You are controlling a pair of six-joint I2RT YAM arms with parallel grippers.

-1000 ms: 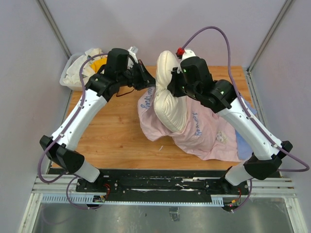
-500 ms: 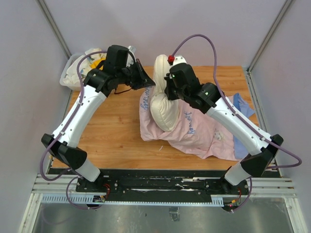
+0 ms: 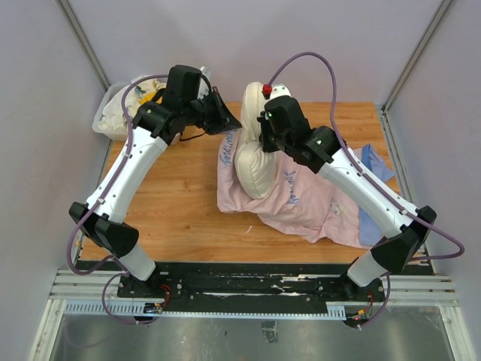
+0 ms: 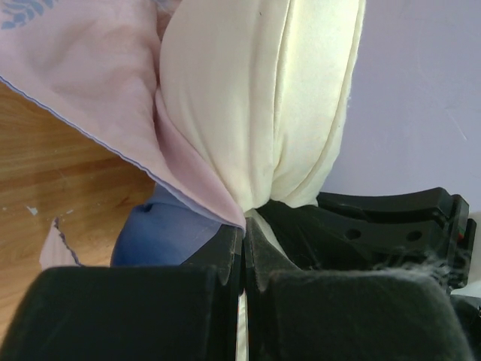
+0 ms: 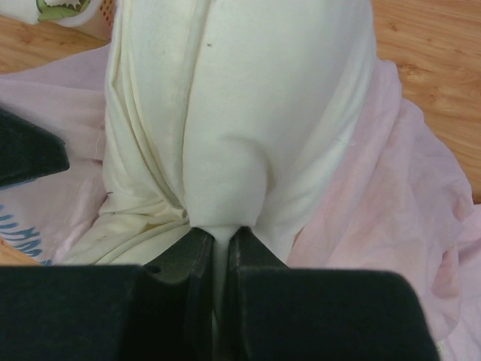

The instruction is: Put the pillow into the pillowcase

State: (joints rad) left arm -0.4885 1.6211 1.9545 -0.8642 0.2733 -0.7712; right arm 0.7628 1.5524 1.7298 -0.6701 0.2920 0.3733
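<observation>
I have the pillow (image 3: 254, 154) stood on end, its foot nested in the pillowcase (image 3: 316, 203), which lies pink side out beneath it on the desk (image 3: 173, 203); my right hand (image 5: 214, 244) is pinched nearly shut on a fold at the pillow's top, propping it for feeding downward; my left hand (image 4: 242, 241), just left of the pillow, is clamped shut on the pillowcase hem, I judge to lift the mouth around it.

Over at the far-left corner of the light-brown wooden tabletop (image 3: 173, 203), a crumpled white-and-yellow cloth bundle (image 3: 124, 101) sits in a translucent plastic tub (image 3: 101, 124); pale grey walls (image 3: 248, 37) behind.
</observation>
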